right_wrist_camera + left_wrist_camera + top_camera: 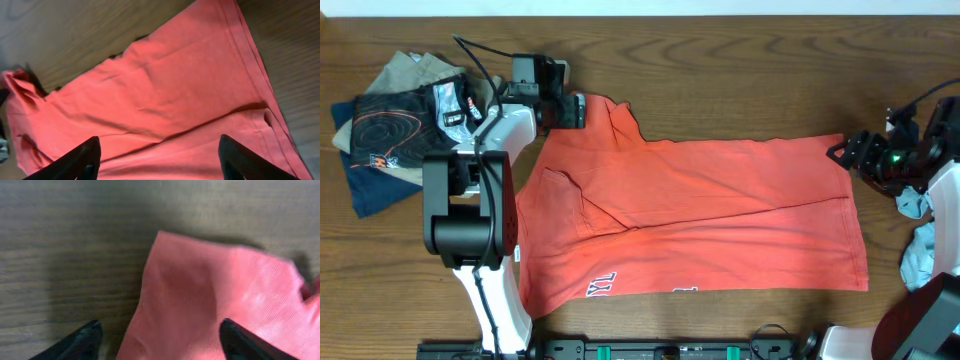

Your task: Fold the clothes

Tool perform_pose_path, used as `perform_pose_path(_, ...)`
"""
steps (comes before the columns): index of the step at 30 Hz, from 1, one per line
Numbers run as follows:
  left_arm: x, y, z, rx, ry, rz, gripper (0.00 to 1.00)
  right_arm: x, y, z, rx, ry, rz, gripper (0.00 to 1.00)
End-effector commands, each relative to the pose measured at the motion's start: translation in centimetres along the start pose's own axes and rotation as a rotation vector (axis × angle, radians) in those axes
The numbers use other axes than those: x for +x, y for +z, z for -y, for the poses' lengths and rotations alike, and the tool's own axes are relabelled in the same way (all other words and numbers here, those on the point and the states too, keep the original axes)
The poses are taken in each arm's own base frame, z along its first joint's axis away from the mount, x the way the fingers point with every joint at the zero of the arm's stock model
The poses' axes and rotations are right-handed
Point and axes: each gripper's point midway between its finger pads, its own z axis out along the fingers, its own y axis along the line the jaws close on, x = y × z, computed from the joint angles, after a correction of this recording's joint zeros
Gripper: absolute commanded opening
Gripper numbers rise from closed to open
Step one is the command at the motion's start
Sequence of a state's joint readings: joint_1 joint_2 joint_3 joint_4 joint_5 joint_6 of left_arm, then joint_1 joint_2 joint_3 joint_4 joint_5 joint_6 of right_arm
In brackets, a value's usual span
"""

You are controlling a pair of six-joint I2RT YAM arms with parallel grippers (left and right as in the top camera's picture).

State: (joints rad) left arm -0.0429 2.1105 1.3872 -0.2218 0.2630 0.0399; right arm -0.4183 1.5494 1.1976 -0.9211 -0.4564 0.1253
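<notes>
two claws stand open over the coral-red t-shirt [720, 210], and neither holds any cloth. the left claw [580, 110] hangs at the shirt's far left corner by the sleeve. the right claw [842, 152] sits just off the far right corner, near the hem. the shirt lies spread across the middle of the surface [720, 60], seemingly with one layer already turned over lengthwise. a bit of white lettering [603, 285] shows at the near edge.

the step in hand looks like taking both far corners for the next fold. to do it well, each claw should come down squarely on its corner and pinch every layer there, not just the top one. in the left wrist view the jaws straddle the cloth's edge, one side over bare wood, so a small shift inward would give a surer bite. both corners should then lift and travel together, so the crease stays straight.

no box, basket or bin is in view. a pile of other clothes [400, 110] lies loose at far left, and a light-blue garment [922, 250] lies crumpled at the right edge.
</notes>
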Motion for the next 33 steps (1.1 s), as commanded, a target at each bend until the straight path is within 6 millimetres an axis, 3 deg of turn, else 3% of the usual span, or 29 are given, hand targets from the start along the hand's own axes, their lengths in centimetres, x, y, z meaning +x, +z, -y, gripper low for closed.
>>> perform_pose_path(1,1.0,0.5,0.8,0.013,0.02,-0.046,0.65,-0.3,-0.1,0.3,0.045,-0.023,0.009,0.7)
perform_pose_path(3,1.5,0.5,1.2,0.017,0.023,-0.067,0.53,-0.4,-0.1,0.5,0.059,-0.024,0.014,0.66)
perform_pose_path(8,2.0,0.6,1.7,0.022,0.028,-0.09,0.06,-1.2,-0.1,1.2,0.102,-0.034,0.044,0.66)
perform_pose_path(13,1.5,-0.6,1.5,0.015,-0.03,-0.08,0.06,-2.3,0.2,1.3,0.139,-0.069,0.088,0.64)
perform_pose_path(22,-1.7,-6.1,2.4,0.03,-0.056,0.015,0.06,-5.1,3.5,1.5,0.242,-0.132,0.155,0.66)
perform_pose_path(29,0.4,-6.6,2.5,0.027,-0.09,-0.071,0.06,-7.3,8.1,5.0,0.356,-0.033,0.194,0.69)
perform_pose_path(33,1.2,-6.7,2.4,0.024,-0.097,-0.103,0.06,-8.4,11.1,5.9,0.34,0.012,0.22,0.69)
